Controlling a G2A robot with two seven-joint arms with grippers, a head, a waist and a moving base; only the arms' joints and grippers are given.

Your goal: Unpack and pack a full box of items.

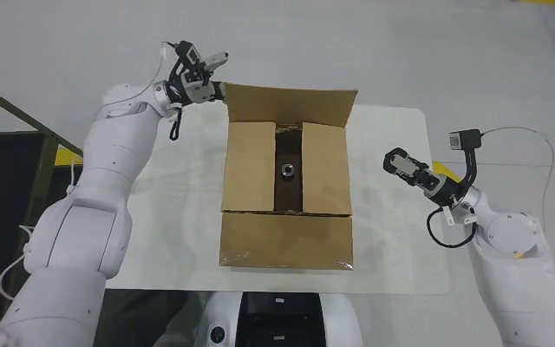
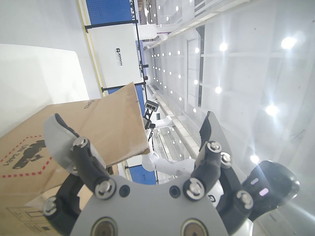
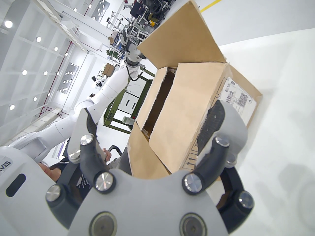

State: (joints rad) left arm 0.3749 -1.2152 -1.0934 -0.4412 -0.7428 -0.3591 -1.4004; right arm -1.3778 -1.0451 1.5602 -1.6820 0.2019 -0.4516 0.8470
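So the box (image 1: 286, 208) sits mid-table (image 1: 390, 243). Its far flap (image 1: 290, 102) stands up, the near flap (image 1: 286, 238) hangs out toward the near edge, and the two side flaps (image 1: 250, 165) are folded in. There's just a slot between them, and a small round item (image 1: 287, 170) shows down in it.

The left gripper (image 1: 206, 74) is up by the table's far edge at the far flap's left corner. Its fingers (image 2: 56, 128) are spread, with the flap corner in the gap. I can't tell if a pad actually touches the cardboard. The right gripper (image 1: 403, 165) hangs over the right side of the table, fingers wide apart too, near the box but not on it.

My read is that the flaps are being closed with the round item left inside. I'd pinch that far flap a bit in from the corner so it doesn't just bend, and fold it inward, down over the side flaps. Then leave the right side flap folded in and close the near flap over it too. I'd go slow, since the box could slide on the table.
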